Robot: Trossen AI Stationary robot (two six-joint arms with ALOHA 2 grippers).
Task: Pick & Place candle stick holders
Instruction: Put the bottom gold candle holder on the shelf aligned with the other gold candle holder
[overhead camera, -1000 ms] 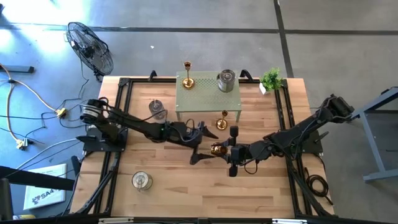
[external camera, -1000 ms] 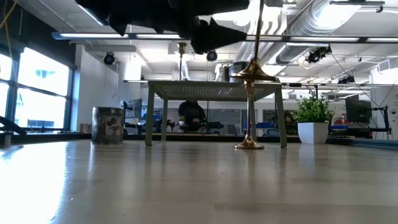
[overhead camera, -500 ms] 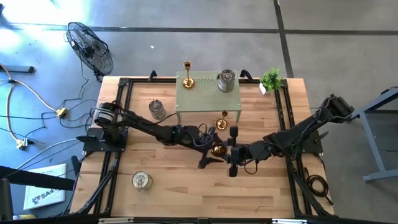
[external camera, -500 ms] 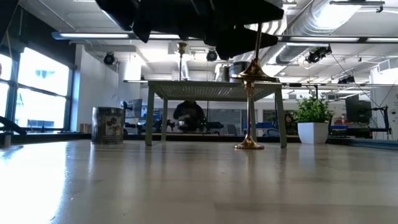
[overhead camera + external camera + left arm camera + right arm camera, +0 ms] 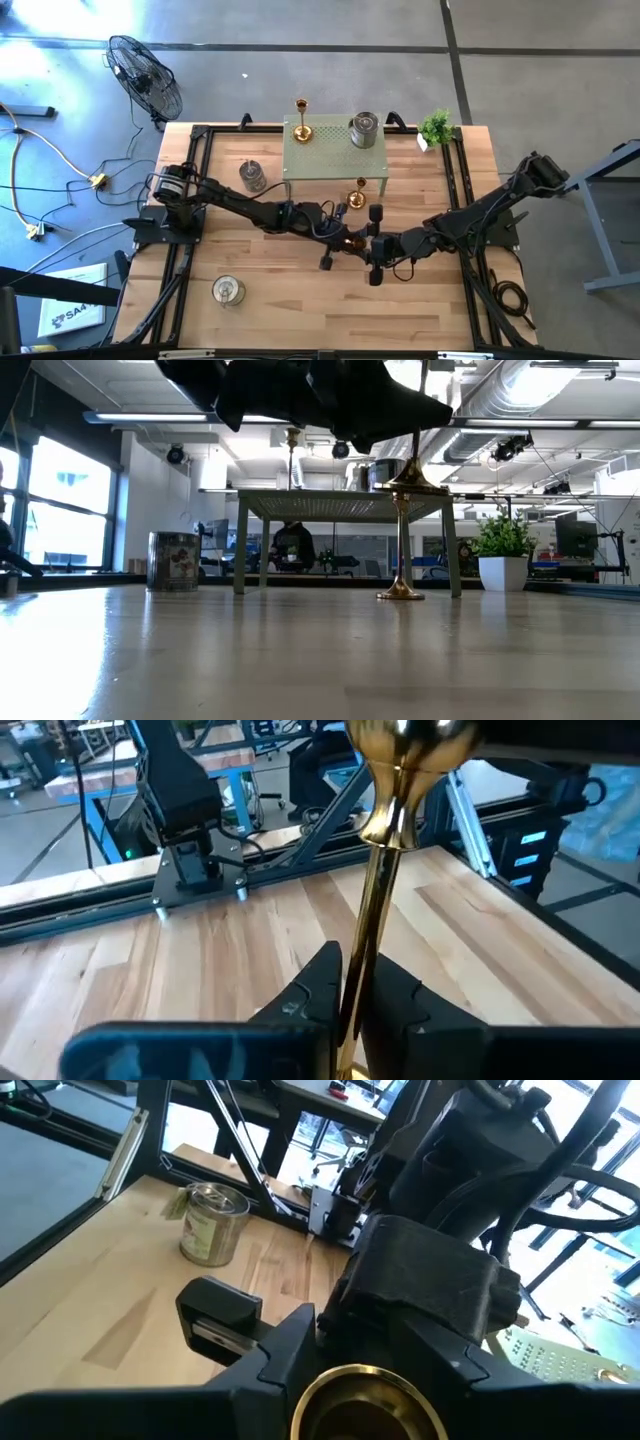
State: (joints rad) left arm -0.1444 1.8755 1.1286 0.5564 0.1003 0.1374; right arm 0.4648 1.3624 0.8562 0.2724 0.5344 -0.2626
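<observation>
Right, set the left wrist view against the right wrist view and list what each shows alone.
Left wrist only: the gold holder's thin stem clamped between the left gripper's shut fingers. Right wrist only: the holder's open cup from above, gripped by the right gripper, and a silver-grey jar on the table. Both show that same gold holder and wooden tabletop.

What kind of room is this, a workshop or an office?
Probably a robotics lab in an open-plan workspace: a wooden worktable on a concrete floor, exposed ceiling ducts, and desks with monitors behind.

arms (image 5: 250, 208): black, jointed | cables: black loops | left base: silver motor cap
</observation>
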